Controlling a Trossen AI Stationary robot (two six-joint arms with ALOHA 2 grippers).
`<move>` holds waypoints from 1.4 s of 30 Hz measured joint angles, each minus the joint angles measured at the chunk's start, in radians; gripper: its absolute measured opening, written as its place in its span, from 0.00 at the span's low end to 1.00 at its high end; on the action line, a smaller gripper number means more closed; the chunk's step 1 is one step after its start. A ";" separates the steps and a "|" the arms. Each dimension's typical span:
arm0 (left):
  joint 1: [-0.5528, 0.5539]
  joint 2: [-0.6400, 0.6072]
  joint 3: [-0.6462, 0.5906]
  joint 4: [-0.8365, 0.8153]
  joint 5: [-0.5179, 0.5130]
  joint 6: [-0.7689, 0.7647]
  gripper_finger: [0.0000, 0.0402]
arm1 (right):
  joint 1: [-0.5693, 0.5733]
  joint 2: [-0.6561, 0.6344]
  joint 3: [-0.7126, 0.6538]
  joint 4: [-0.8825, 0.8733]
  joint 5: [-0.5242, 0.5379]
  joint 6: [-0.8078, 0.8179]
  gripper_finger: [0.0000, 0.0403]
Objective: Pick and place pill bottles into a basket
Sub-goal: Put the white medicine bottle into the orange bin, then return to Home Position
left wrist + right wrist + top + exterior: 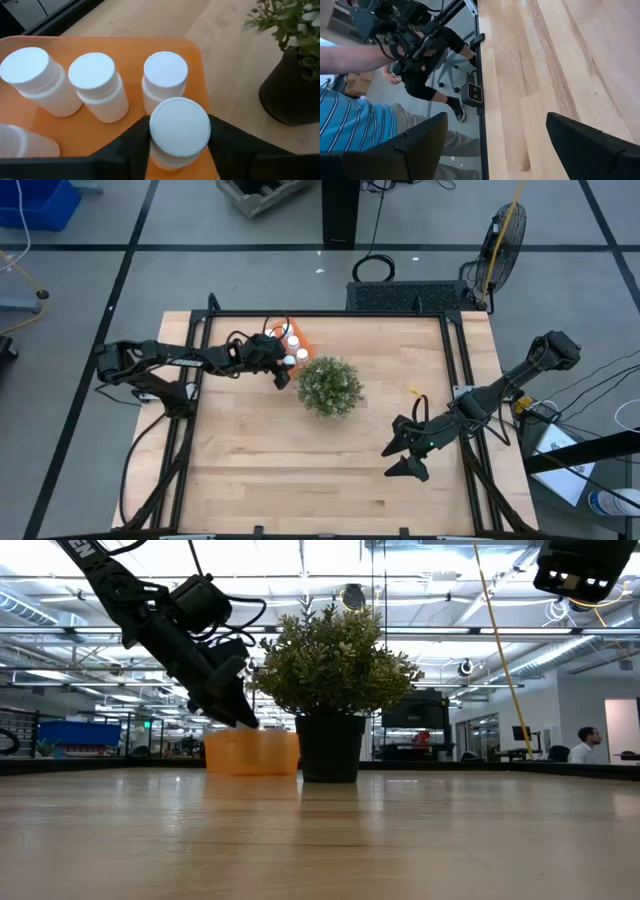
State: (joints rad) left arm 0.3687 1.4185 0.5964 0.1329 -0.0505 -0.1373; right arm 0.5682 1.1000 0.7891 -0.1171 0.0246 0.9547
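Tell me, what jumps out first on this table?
Probably the bushy green plant in its dark pot mid-table. Just beside it, at the far edge, the left gripper holds a white pill bottle over the bright orange basket, which already holds other bottles. The right gripper waits open, near side.

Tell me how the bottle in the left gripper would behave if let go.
The bottle is a smooth white cylinder, so probably slippery. It looks small and plastic, likely light. Tall for its base and crowded by other bottles in the basket, it may tip and roll.
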 joint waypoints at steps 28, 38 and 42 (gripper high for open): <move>-0.144 -0.370 0.436 -0.245 0.122 -0.059 0.61 | -0.039 -0.063 0.000 0.002 0.053 -0.164 0.82; -0.525 -0.564 0.428 -0.163 0.141 -0.149 0.63 | -0.046 -0.306 0.001 0.099 0.106 -0.186 0.82; -0.705 -0.562 0.427 -0.095 0.069 -0.144 0.63 | -0.036 -0.357 0.001 0.167 0.106 -0.202 0.82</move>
State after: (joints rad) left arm -0.3365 0.8569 1.0233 0.0375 0.0186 -0.2809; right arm 0.5323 0.7432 0.7902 0.0503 0.1310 0.7525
